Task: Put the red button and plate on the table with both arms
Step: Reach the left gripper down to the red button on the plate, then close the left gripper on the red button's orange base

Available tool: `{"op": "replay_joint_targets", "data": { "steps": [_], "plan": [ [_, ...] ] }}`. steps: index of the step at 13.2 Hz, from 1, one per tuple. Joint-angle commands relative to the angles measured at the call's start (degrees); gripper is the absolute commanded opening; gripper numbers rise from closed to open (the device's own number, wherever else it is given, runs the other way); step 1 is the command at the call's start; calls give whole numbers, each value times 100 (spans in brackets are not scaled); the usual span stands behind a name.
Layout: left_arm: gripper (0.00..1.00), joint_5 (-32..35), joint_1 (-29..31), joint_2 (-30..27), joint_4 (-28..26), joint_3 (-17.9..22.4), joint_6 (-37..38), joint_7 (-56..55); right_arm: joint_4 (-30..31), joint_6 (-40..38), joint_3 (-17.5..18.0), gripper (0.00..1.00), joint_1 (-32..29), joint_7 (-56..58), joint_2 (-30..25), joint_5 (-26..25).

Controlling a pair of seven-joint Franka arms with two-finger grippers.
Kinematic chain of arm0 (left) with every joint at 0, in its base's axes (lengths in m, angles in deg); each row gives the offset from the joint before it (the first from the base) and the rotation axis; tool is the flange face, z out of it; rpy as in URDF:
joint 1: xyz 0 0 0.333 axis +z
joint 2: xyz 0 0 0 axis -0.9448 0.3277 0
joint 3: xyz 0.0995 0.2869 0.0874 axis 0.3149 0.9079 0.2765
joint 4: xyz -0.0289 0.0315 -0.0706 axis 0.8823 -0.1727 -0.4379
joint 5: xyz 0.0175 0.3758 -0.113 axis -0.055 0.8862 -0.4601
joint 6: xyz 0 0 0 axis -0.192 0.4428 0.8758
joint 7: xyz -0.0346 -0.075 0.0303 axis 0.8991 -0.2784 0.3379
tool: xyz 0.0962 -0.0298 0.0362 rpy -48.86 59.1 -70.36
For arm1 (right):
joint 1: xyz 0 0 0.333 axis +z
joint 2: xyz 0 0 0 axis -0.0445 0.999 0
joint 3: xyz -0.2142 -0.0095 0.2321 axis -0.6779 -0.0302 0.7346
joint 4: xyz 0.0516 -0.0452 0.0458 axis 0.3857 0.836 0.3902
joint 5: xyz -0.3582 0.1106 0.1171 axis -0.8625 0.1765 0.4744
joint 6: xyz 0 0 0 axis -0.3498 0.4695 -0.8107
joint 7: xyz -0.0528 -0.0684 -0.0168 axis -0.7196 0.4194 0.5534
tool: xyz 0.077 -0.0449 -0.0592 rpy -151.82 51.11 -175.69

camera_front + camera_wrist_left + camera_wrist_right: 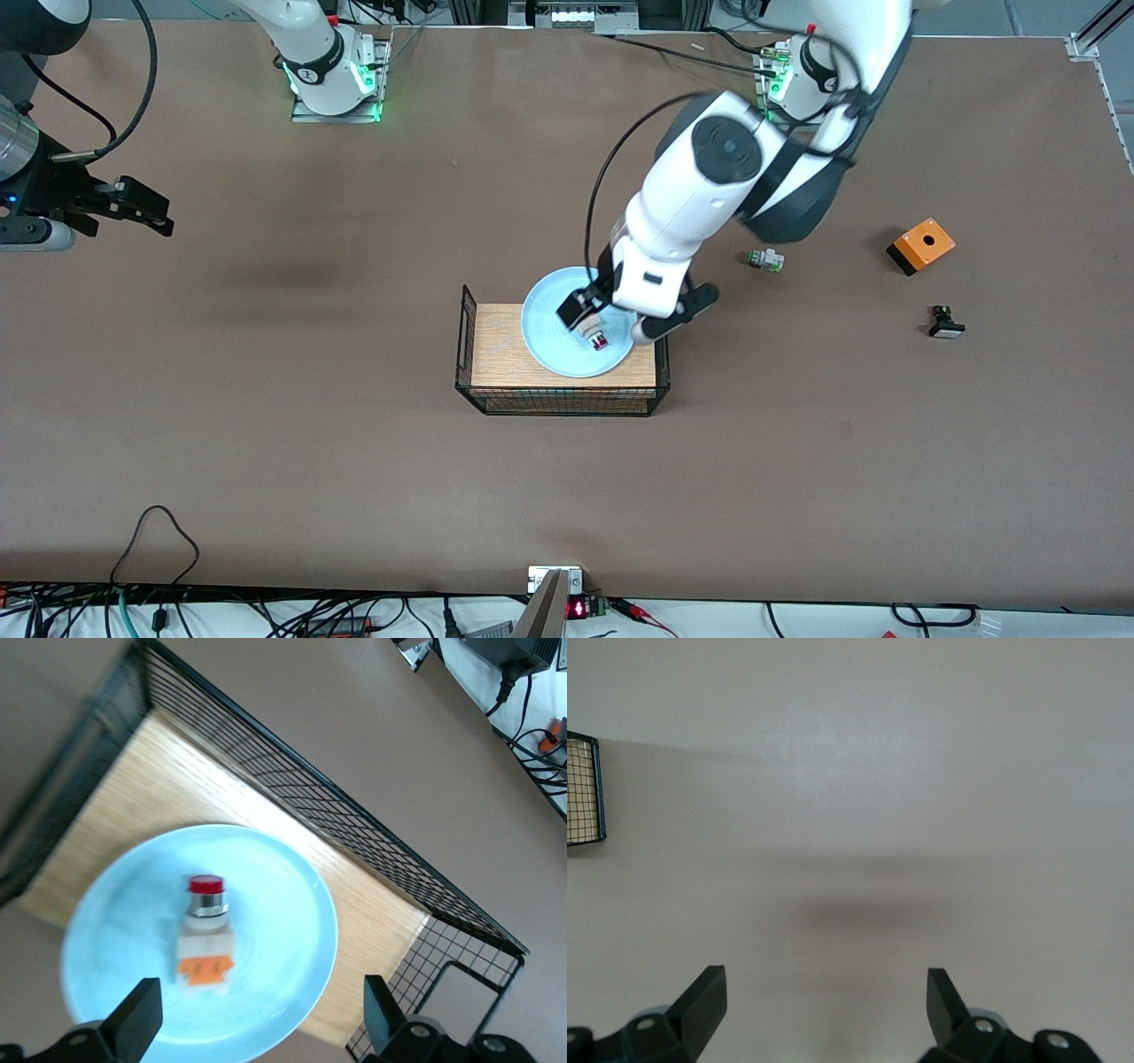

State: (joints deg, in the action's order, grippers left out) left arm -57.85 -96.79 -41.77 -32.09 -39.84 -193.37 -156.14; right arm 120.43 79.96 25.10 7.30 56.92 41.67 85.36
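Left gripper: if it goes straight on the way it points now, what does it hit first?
Most likely the red button, lying on the plate between the open fingers of the left gripper. Its height above is hard to judge.

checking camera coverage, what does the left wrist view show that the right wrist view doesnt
Only the left wrist view: the red button lying on the plate, which sits on the stand's wood top, between the open left tool. Only the right wrist view: the open right tool over bare table, with its shadow. Both share the brown table and some of the black wire stand.
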Motion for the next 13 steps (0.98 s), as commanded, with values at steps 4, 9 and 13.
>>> {"op": "replay_joint_targets", "data": {
  "steps": [4, 9, 13],
  "plan": [
    [100, 1305, -423, 394, 46, 130, 828, -288, -43, 6, -10, 100, -114, 10, 89, 118],
    [95, 1547, -563, 491, 81, 121, 981, -376, -43, -2, -10, 100, -123, 10, 89, 188],
    [37, 1503, -564, 500, 124, 121, 972, -376, -52, -2, -1, 100, -115, 10, 89, 180]
  ]
}}
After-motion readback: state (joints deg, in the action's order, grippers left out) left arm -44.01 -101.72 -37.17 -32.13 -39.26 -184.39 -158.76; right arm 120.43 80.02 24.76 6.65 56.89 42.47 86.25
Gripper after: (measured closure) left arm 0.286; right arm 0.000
